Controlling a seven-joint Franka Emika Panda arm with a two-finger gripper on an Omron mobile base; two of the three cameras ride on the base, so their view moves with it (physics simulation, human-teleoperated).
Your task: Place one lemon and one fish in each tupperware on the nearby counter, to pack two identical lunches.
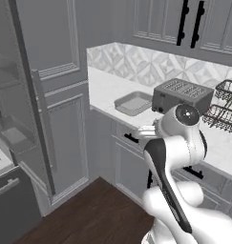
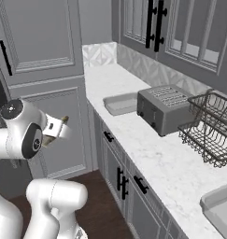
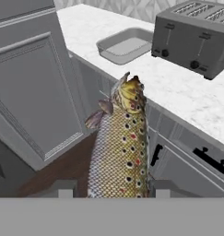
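The end effector (image 3: 111, 192) is clamped on a fish (image 3: 120, 143), its two fingertips pressed against the flanks around the middle so the spotted, yellow-brown body sticks out on both sides, across the hand's line. Gripping it that way leaves the head end free, which should let the fish be lowered nose-first into a container without the fingers fouling the walls.

Taking the toaster (image 3: 196, 34) as the landmark: the tupperware (image 3: 114, 54) sits on the tabletop (image 3: 178, 92) just beside the toaster's left end, apart from it, and looks bare inside. The fish is held out in the air in front of the cabinet fronts, above and short of the tabletop edge, with its head pointing towards the tupperware. From the right base view the hand (image 2: 56, 128) hangs well left of the toaster, off the tabletop.

In my judgement this is the carry stage: the fish needs carrying forward over the edge and into that tray. No lemon can be made out.
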